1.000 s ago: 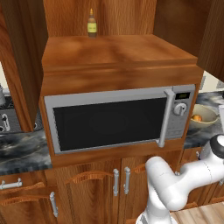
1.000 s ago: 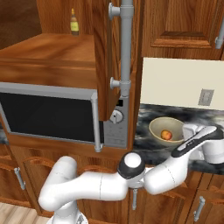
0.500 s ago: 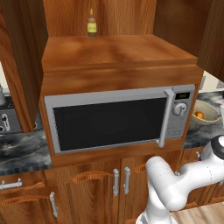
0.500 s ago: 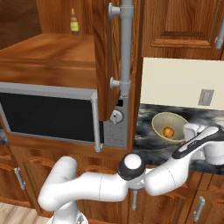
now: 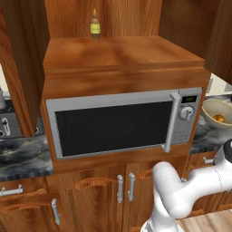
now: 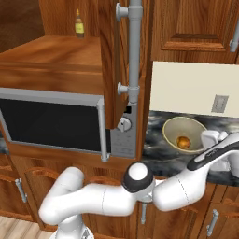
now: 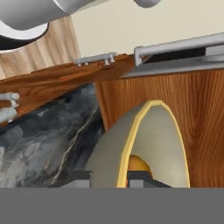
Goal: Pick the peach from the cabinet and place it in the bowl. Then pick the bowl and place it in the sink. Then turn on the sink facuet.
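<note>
So the big wooden cabinet (image 5: pixel 122 54) and microwave (image 5: pixel 122 122) fill my left side, brown bottle (image 5: pixel 95 25) up on the shelf. My pincer (image 7: pixel 121 183) is clamped on the bowl (image 6: pixel 184 133) rim over the dark counter (image 6: pixel 156 140), peach (image 6: pixel 184 142) inside. Bowl's tipped up more than a second ago.

The white arm reaches low and far to its right, elbow bent, forearm stretched out level. The pincer (image 7: pixel 108 178) is closed to a narrow gap, its two dark fingertips (image 7: pixel 82 177) apparently pinching the bowl (image 7: pixel 144 144) rim, though the tips are mostly cut off.
</note>
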You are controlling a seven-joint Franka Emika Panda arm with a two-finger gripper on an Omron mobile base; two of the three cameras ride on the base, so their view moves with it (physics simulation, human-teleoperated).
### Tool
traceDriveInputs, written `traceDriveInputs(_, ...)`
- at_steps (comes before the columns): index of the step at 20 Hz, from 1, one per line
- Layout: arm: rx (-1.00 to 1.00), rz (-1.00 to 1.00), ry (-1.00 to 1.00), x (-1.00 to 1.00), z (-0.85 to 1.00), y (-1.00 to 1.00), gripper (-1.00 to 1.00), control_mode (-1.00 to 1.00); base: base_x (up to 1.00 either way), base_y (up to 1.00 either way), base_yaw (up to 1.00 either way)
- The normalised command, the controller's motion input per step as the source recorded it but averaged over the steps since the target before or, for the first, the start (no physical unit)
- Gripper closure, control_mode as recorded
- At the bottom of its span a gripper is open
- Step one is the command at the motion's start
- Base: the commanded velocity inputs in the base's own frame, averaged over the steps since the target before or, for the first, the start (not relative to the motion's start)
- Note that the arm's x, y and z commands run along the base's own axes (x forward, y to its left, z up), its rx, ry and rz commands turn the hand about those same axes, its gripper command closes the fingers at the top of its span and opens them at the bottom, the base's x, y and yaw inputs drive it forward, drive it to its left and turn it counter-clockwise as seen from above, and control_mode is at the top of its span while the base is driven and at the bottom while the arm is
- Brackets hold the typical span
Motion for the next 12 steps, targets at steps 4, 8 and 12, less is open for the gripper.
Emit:
traceDriveInputs(4, -0.17, 0.03, -0.06, -1.00, 0.00, -0.02, 1.00, -1.00, 0.00, 0.00, 0.00)
traceDriveInputs(8, -0.19, 0.00, -0.12, -1.00, 0.01, 0.02, 1.00, -1.00, 0.00, 0.00, 0.00)
traceDriveInputs(12, -0.19, 0.00, -0.13, -1.00, 0.06, 0.26, 1.00, -1.00, 0.00, 0.00, 0.00)
